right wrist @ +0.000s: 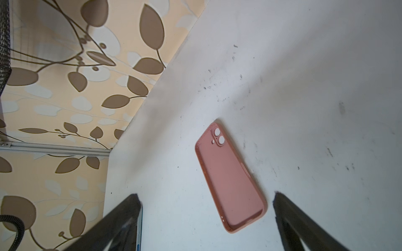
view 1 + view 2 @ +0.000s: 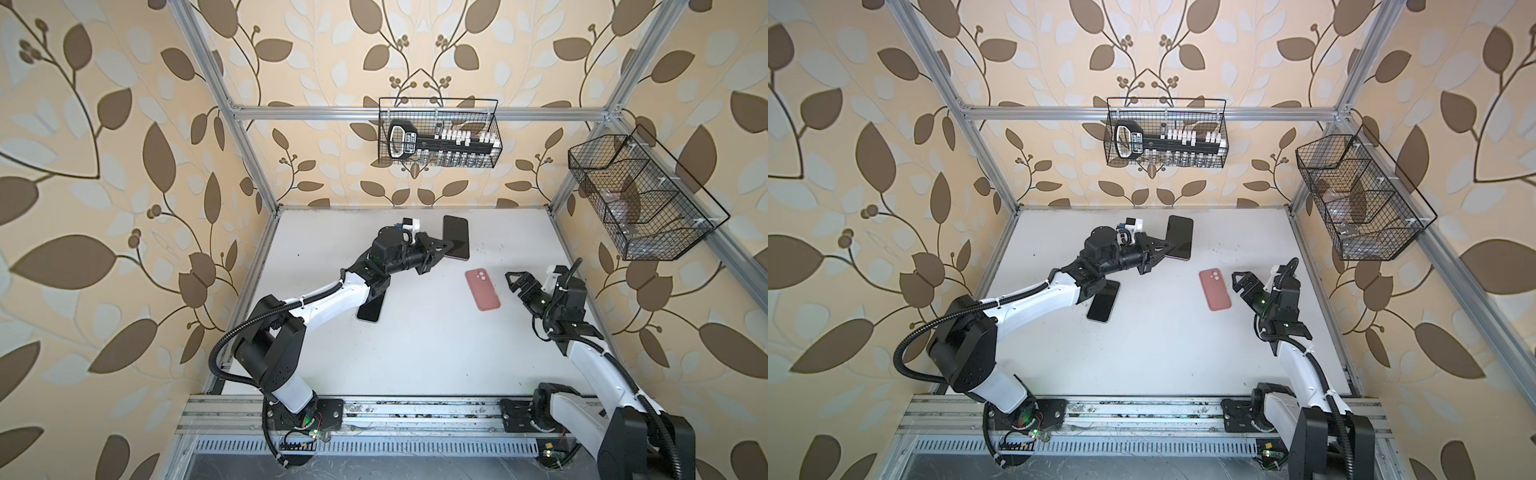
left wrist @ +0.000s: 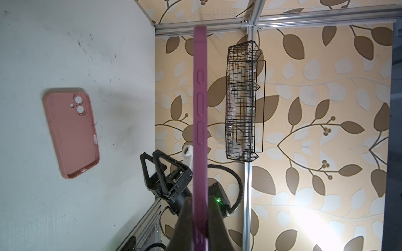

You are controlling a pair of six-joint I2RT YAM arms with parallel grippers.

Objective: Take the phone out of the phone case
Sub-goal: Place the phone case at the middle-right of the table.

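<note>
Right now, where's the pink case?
In both top views the pink case lies empty on the white table, right of centre, just in front of the open right gripper and clear of it.

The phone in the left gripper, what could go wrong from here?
The phone is held up by one edge only in the left gripper; it could slip or pivot and drop onto the table. Lowering that arm could also bump the other phone lying beneath it.

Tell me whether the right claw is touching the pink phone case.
Apart. In both top views, bare table shows between the right claw and the pink phone case. The right wrist view shows the same gap.
</note>
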